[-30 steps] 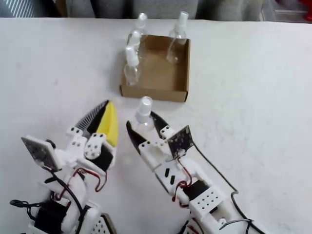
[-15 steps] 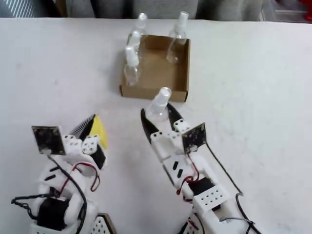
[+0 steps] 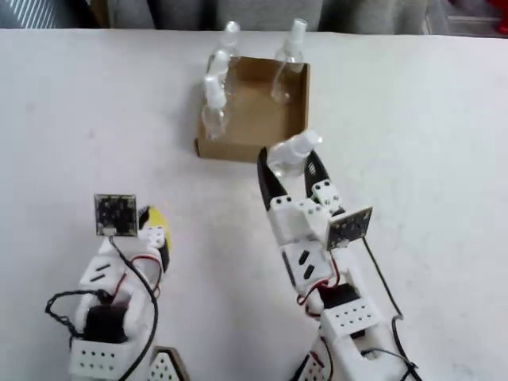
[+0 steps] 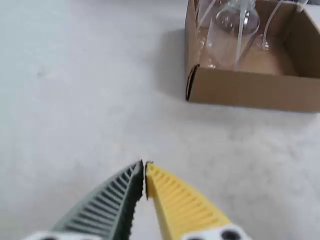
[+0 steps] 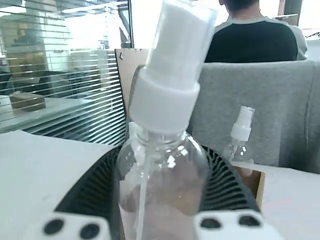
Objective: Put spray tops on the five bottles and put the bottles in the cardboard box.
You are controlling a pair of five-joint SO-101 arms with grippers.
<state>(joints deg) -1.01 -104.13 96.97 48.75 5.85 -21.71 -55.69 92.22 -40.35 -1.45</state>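
1. High view, far left: the left gripper (image 3: 152,217) sits well back from the cardboard box (image 3: 242,149), off its near-left corner. Its own wrist view shows the jaws pressed together on nothing.
2. Inside the box, four bottles (image 3: 213,111) with spray tops on stand or lean along its left and far walls.
3. The fifth bottle (image 3: 286,156), with its spray top (image 3: 306,143) fitted, hangs tilted at the box's near-right corner. I cannot tell whether it is over the rim or just short of it. It is clear and looks empty, so I judge it light, stiff and slick-walled. Its round body below the shoulder is the place to grip. The top is a poor hold, as it may twist or pull loose.
4. The right gripper (image 3: 294,171) pinches that bottle, one jaw on each side of its belly. The neck and top stand out beyond the tips, so the hold looks sound for lowering it into the box.
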